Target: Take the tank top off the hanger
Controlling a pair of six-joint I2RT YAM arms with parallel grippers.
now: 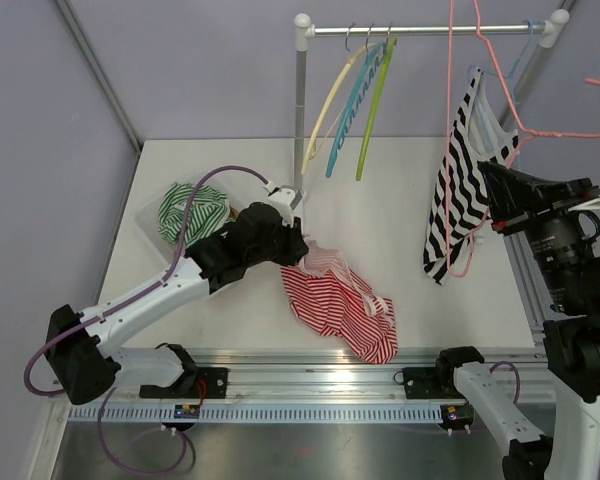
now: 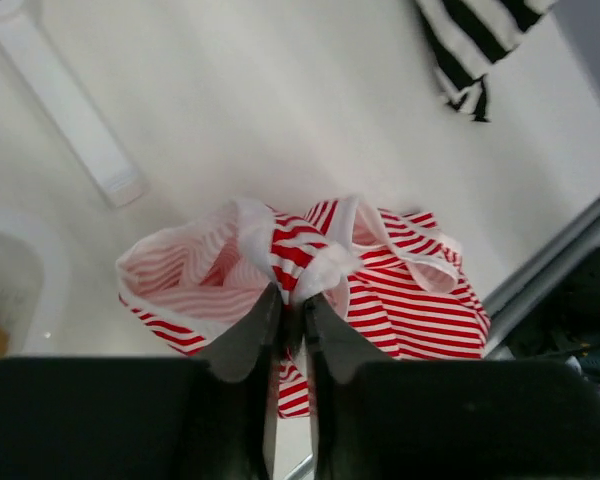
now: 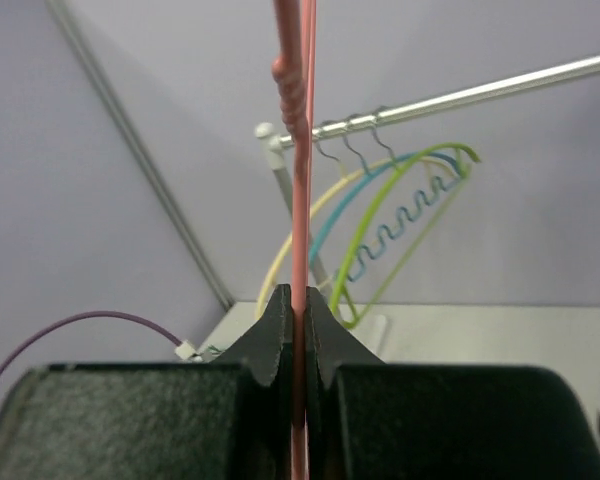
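In the lower middle of the overhead frame, just beyond the arm bases, a red and white striped tank top [image 1: 335, 300] lies crumpled on the white tabletop [image 1: 400, 190], and there is no hanger in it. The left tool [image 2: 292, 300] is opening on a fold of this fabric; the left wrist view shows the cloth still between the two dark fingers. I judge that this garment is already free and only has to be let go.

A little further, at the left of the frame, a green and white striped garment [image 1: 192, 210] sits in a clear plastic bin [image 1: 148, 218].

At the right edge, the right tool [image 3: 298, 300] is closed tight on a thin pink hanger [image 3: 300, 200], whose rod runs straight up between its fingers. A black and white striped tank top [image 1: 460, 190] hangs from a blue hanger on the rail, so this part of the work seems still to be done. I cannot tell whether its lower end touches the tabletop.

Farthest, along the top of the frame, a metal rail [image 1: 430, 28] carries three bare hangers: yellow [image 1: 330, 100], blue [image 1: 352, 105] and green [image 1: 375, 100].
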